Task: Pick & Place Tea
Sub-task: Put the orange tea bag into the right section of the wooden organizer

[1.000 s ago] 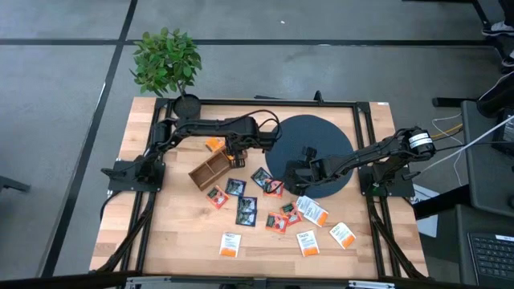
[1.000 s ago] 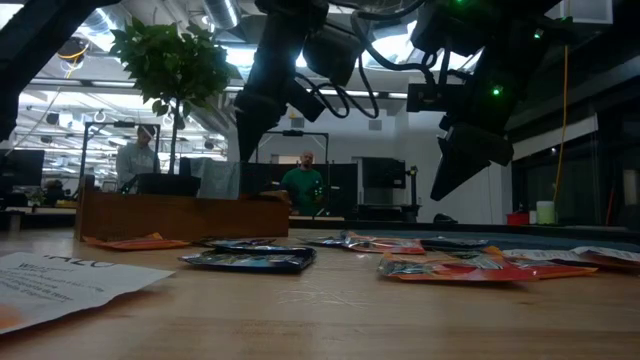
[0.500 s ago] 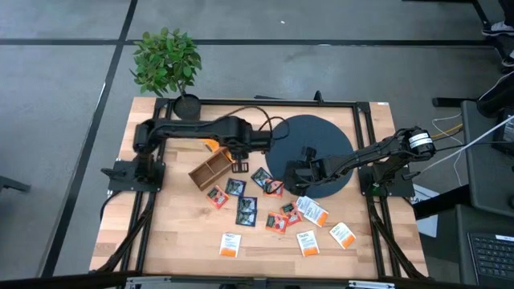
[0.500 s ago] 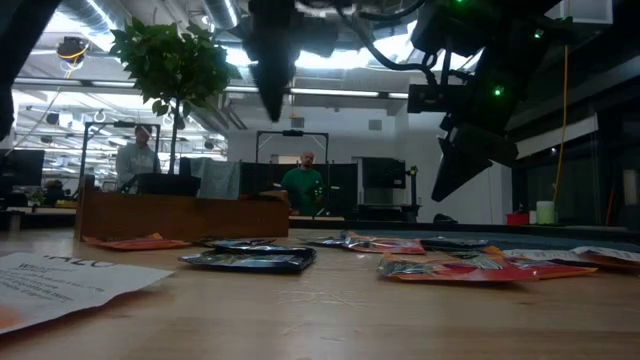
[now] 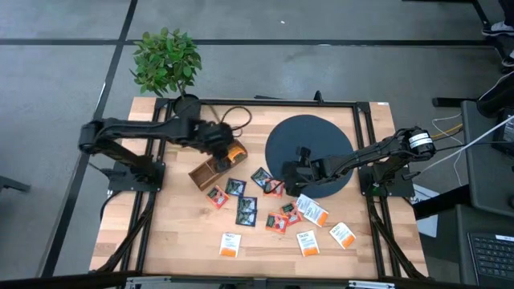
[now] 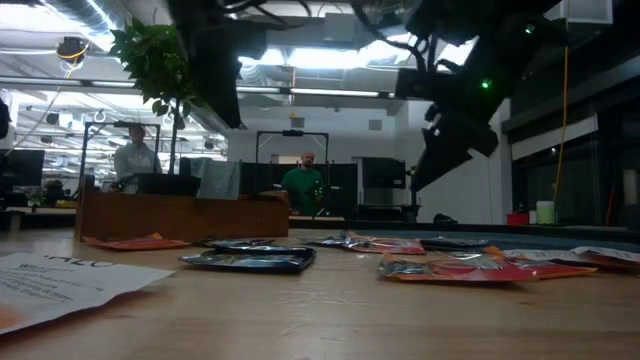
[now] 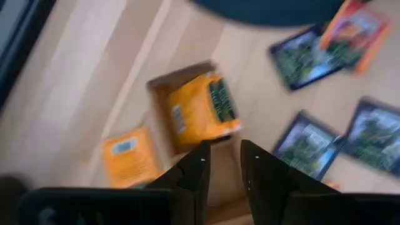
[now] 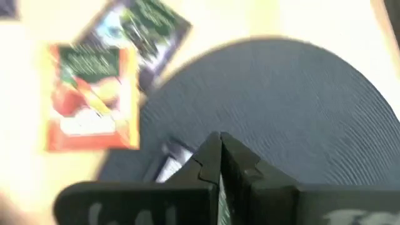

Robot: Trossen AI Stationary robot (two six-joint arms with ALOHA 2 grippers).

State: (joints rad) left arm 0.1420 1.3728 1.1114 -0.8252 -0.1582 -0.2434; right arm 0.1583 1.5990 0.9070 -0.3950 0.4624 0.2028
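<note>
The worktop (image 5: 173, 233) is ringed by a dark metal frame (image 5: 257, 102), with a potted plant (image 5: 166, 63) at its far left corner. Bare wood lies open along the left side and the near edge; the middle is crowded.

The tea sachets (image 5: 265, 210) lie flat and scattered from the middle of the worktop toward its near right part. They are rectangular, so each has a long axis; most sit turned at odd angles to the worktop edge. An orange sachet (image 5: 232, 152) rests in the end compartment of the wooden box (image 5: 210, 170), whose long axis runs diagonally; in the left wrist view this sachet (image 7: 201, 112) lies tilted in the compartment, with another orange one (image 7: 130, 155) on the wood just beside the box.

The left gripper (image 5: 218, 143) hangs above the far end of the box, its fingers (image 7: 190, 175) slightly spread and holding nothing, the boxed sachet just ahead of them.

The right gripper (image 5: 291, 170) hovers over the near left rim of the dark disc (image 5: 309, 152), its fingers (image 8: 220, 164) pressed together and empty. A red-orange sachet (image 8: 92, 97) and a dark one (image 8: 142, 28) lie just off the disc edge, near it.
</note>
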